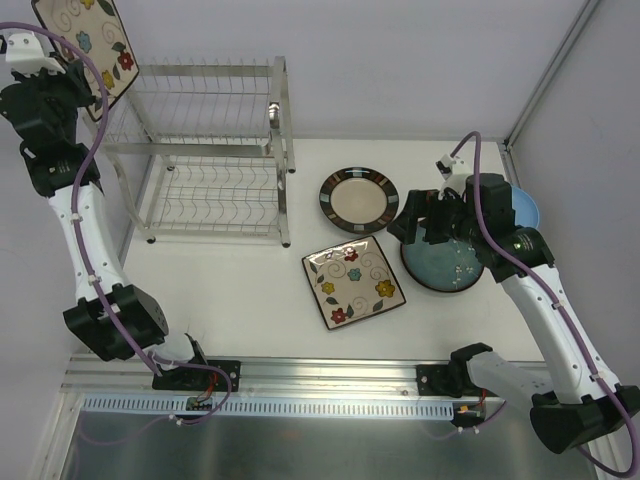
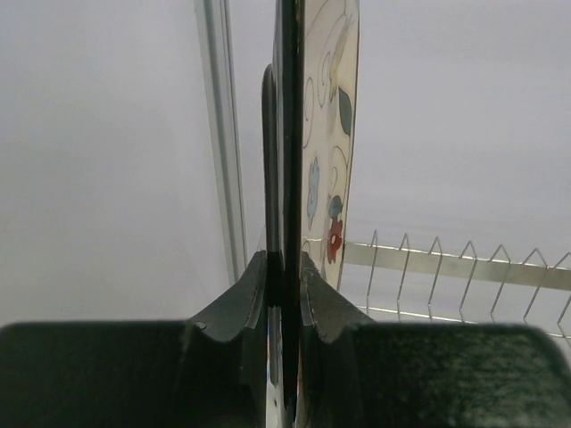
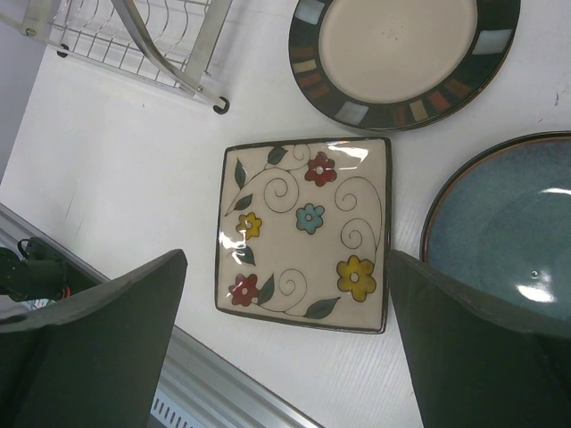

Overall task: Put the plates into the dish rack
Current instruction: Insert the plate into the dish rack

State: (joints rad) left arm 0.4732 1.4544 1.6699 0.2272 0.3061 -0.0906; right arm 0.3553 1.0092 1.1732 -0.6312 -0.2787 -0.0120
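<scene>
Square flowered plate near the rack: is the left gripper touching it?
Touching. Left wrist view: the left gripper clamps both faces of the square flowered plate, no gap.

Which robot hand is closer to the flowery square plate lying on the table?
Right. The right gripper hangs open beside the flowery square plate, over the teal plate. The left gripper is far away, gripping another flowery plate by the dish rack.

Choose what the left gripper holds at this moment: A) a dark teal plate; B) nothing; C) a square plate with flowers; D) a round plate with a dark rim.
C: the left gripper is shut on the edge of the square floral plate, held in the air near the dish rack.
</scene>
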